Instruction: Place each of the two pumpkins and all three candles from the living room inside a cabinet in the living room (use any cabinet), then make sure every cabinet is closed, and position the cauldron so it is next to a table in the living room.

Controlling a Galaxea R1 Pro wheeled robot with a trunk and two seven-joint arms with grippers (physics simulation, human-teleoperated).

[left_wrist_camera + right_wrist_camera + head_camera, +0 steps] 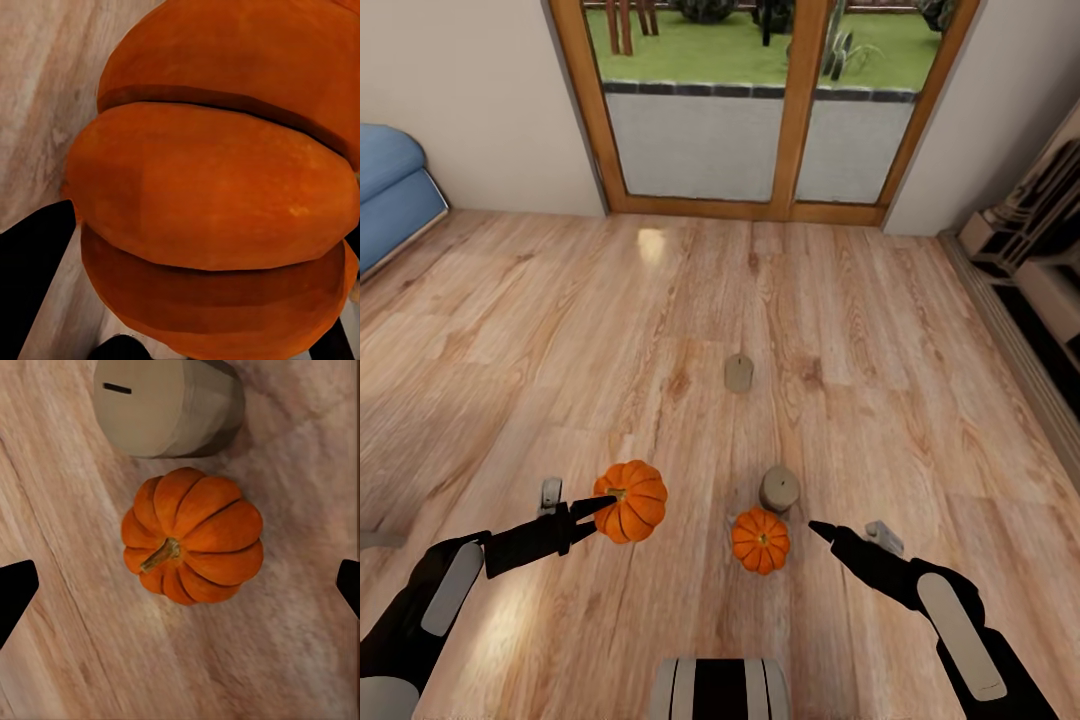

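Pumpkins wait at two stages of collection on the living room's wooden floor [780,300]: the larger pumpkin [631,500] sits between the fingers of the left gripper [600,515], its ribbed orange flank pressed close to the left wrist camera [210,187], while the smaller pumpkin [761,540] rests stem-up on the boards near the robot's base. The left fingers appear clamped on the fruit, a hold that fits a carry toward a cabinet.

Poised above and beside the smaller pumpkin, the right gripper [825,530] has its fingers spread wide; in the right wrist view the dark fingertips [15,592] flank the pumpkin [193,536] at the frame's edges with floor between, well placed for a descent onto it. A stubby tan candle [779,489] stands upright just beside this pumpkin on its far side, close but apart, its wick visible on top [161,405]. That nearness probably calls for a careful closing so the candle is not knocked over.

A second candle [739,374] stands farther off toward the glass patio doors [760,100]. A blue sofa [390,190] edges the left of the room; dark furniture [1030,270] lines the right wall, too cropped to identify. Judged from this, the gathering is at an early stage.
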